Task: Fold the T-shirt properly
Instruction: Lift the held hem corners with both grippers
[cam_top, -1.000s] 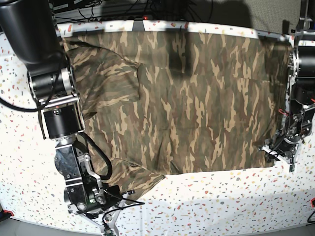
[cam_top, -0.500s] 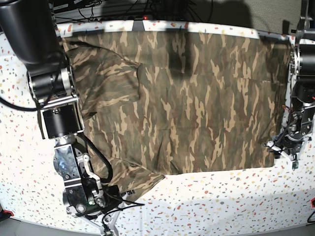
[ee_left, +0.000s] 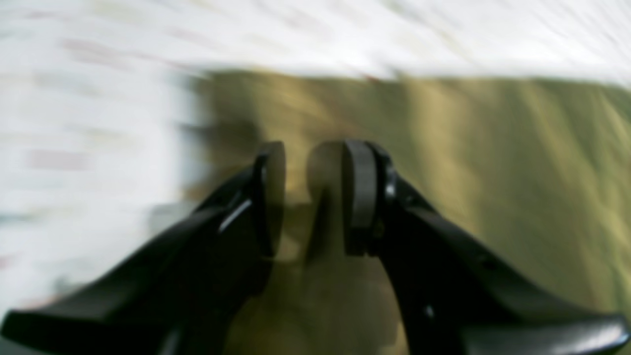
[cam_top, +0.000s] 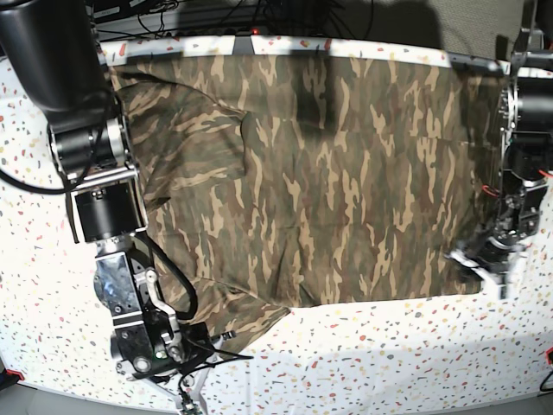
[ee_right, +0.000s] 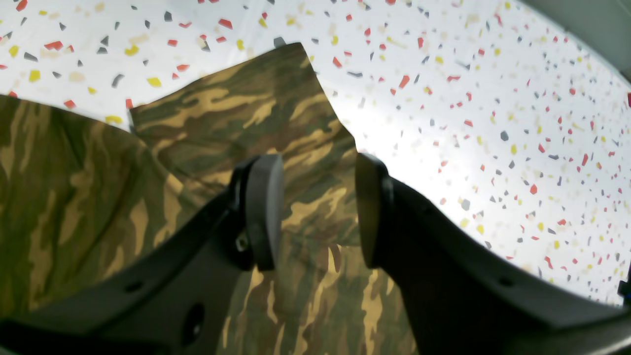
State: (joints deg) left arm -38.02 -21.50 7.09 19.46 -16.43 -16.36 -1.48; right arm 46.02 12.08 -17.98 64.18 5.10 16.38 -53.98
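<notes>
The T-shirt (cam_top: 320,173) lies spread flat on the speckled counter (cam_top: 389,354), filling most of it. The right end effector (ee_right: 315,209) hovers over the shirt's sleeve (ee_right: 256,128) near the sleeve's outer edge, fingers spread apart with camouflage cloth showing between them, nothing pinched. The left end effector (ee_left: 313,197) sits above the shirt's corner at the hem, its fingers parted with a gap; the view is blurred, so contact with the cloth cannot be told. No writing or labels are readable.
</notes>
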